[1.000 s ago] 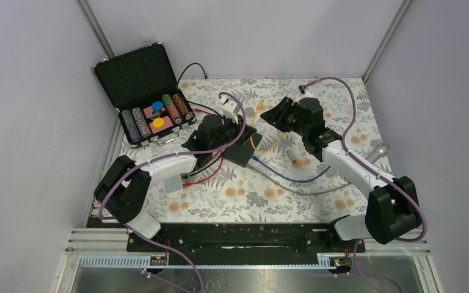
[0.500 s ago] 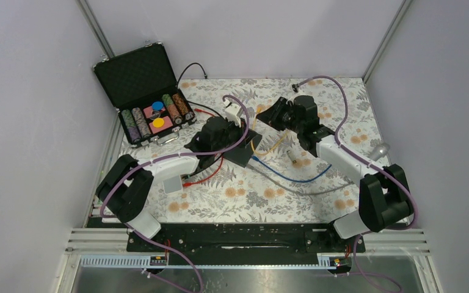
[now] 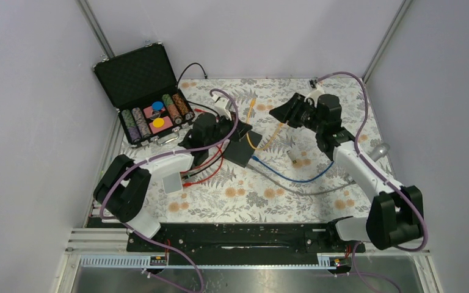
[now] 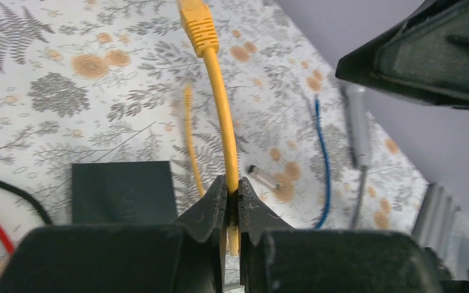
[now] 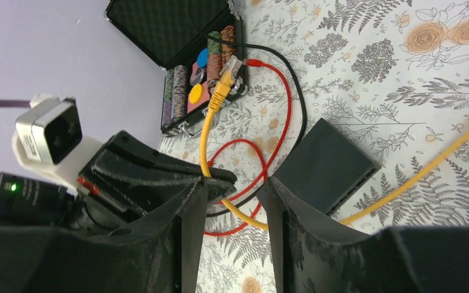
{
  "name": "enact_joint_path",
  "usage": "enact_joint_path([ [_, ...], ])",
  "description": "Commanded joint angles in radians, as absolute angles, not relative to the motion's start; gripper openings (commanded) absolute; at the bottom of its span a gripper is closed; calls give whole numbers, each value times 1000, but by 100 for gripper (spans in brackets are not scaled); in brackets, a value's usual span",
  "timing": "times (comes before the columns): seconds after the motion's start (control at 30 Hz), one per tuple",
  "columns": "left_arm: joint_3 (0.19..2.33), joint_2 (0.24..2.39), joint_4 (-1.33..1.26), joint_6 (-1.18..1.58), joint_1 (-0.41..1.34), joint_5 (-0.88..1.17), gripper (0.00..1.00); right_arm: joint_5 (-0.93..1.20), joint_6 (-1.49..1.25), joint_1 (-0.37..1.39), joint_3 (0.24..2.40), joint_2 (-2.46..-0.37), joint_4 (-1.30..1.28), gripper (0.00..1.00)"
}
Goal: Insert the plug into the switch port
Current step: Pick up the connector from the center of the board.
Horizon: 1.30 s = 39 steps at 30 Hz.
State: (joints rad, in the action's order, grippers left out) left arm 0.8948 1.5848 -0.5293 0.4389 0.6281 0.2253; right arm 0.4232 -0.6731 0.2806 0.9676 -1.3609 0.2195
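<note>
Plug (image 4: 196, 24) aloft, well apart from switch (image 4: 124, 192)

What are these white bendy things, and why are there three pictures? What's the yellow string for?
They are a robot's left arm and right arm, each ending in a two-finger gripper. One picture looks down from above; the other two come from small cameras on each wrist. On the flowery table lie a dark box called a switch, a red cable, a blue cable and an open case of poker chips. The left gripper pinches the yellow cable below its plug. The right gripper is open, holding nothing.
</note>
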Motion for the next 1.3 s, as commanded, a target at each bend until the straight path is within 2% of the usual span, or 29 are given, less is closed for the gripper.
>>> enact_joint_path([
  [0.0, 848, 1514, -748, 558, 591, 331, 0, 494, -616, 253, 859, -1257, 350, 48],
  [0.13, 790, 1510, -939, 707, 524, 427, 0, 703, -550, 227, 721, -1267, 757, 53],
  [0.23, 780, 1520, -1016, 795, 473, 485, 0, 865, -562, 208, 811, -1348, 791, 55],
  [0.3, 768, 1532, -1096, 860, 447, 516, 0, 883, -614, 193, 843, -1387, 820, 56],
  [0.47, 773, 1608, -1382, 1058, 394, 643, 0, 894, -793, 180, 832, -1466, 1099, 58],
  [0.67, 797, 1658, -1434, 1127, 386, 720, 0, 942, -1088, 172, 978, -1606, 1359, 54],
  [0.9, 794, 1662, -1432, 1117, 385, 734, 0, 903, -933, 167, 985, -1533, 1100, 55],
  [1.0, 781, 1648, -1379, 1067, 386, 706, 0, 824, -912, 174, 1006, -1506, 906, 54],
  [1.13, 769, 1583, -1136, 888, 408, 633, 0, 603, -868, 232, 1014, -1435, 590, 50],
  [1.27, 828, 1483, -698, 569, 487, 448, 0, 476, -765, 313, 1107, -1417, 356, 50],
])
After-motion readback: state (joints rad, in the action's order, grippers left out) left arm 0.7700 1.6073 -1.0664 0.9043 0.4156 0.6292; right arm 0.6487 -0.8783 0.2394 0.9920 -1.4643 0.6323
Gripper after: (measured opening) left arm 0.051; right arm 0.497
